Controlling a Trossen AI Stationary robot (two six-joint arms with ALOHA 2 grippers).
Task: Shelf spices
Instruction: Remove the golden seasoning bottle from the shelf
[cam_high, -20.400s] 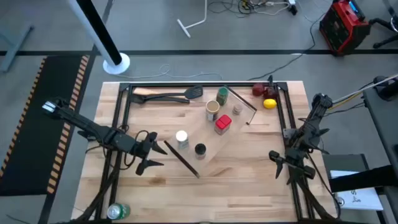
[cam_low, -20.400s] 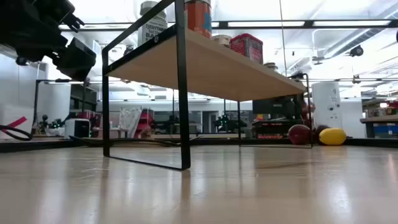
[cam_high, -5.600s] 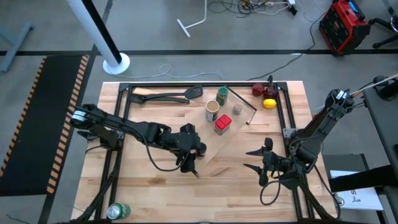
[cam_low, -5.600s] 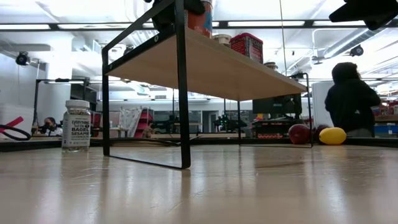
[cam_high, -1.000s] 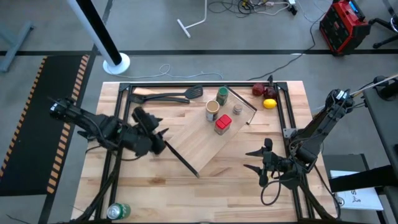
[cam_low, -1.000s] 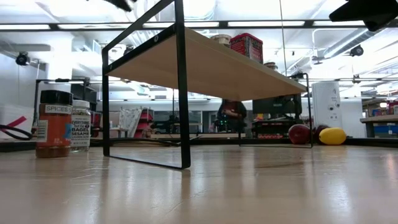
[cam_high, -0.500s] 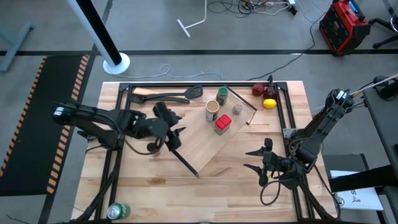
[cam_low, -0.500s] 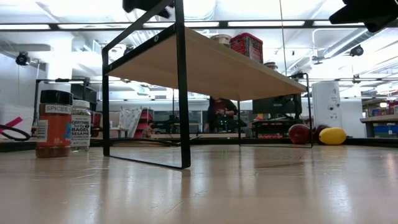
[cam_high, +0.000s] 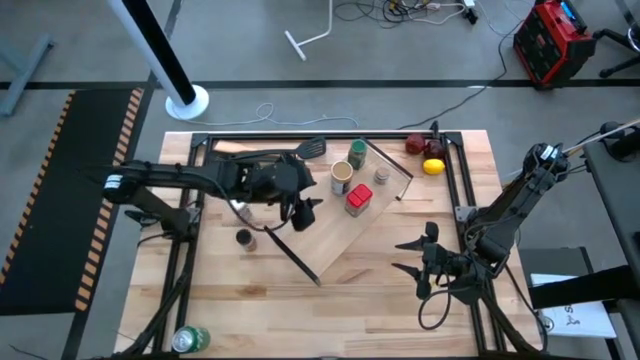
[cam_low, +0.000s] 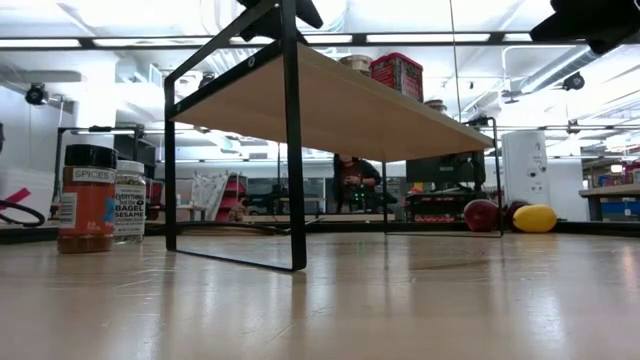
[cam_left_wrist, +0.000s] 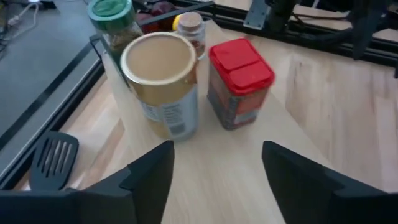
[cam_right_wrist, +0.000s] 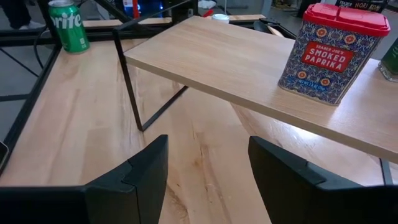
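4 spice containers stand at the far end of the shelf (cam_high: 330, 225): the green jar (cam_high: 357, 154), the tan open-top cylinder (cam_high: 342, 177), the small silver-topped shaker (cam_high: 381, 175) and the red square tin (cam_high: 358, 199). We see 2 more on the table to the left of the shelf, the black-capped jar (cam_high: 244, 238) and, just beyond it, the white-capped jar (cam_low: 129, 201). Our left gripper (cam_high: 303, 213) hovers over the shelf's left part, fingers spread wide and holding nothing. Our right gripper (cam_high: 417, 258) waits near the table's right edge, fingers also wide apart and holding nothing.
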